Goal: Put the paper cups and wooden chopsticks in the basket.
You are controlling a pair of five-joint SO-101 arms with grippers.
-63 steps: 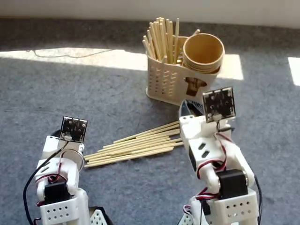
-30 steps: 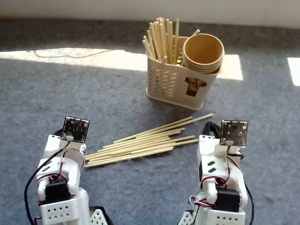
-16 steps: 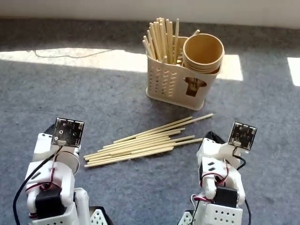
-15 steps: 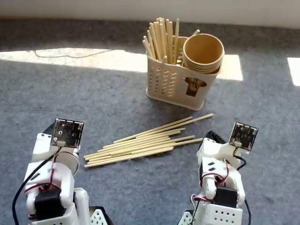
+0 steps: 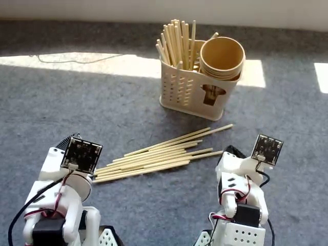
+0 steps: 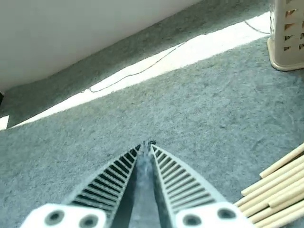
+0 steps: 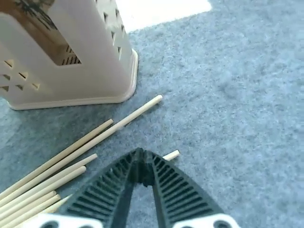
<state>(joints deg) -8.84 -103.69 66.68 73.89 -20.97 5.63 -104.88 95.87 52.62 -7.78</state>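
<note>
1. Left arm: stands at the near-left of the grey carpet.
2. Left gripper: clenched, tips meeting, nothing between them. It hangs over bare carpet, just beside the near-left ends of the loose sticks.
3. Cable: thin, lying along the sunlit strip at the far left.
4. Loose wooden chopsticks: 1 fanned bundle, flat on the carpet between the 2 arms. It slants from near left to far right and lies outside the basket.
5. Basket: cream, perforated, upright at far centre, apart from the loose bundle.
6. Standing chopsticks: a sheaf on end in the basket's left part.
7. Paper cups: 1 nested stack, mouth up, in the basket's right part.
8. Right arm: stands at the near right.
9. Right gripper: clenched and empty, tips just above the carpet. 1 stick end lies just beside them, and the basket's base is near ahead.
</note>
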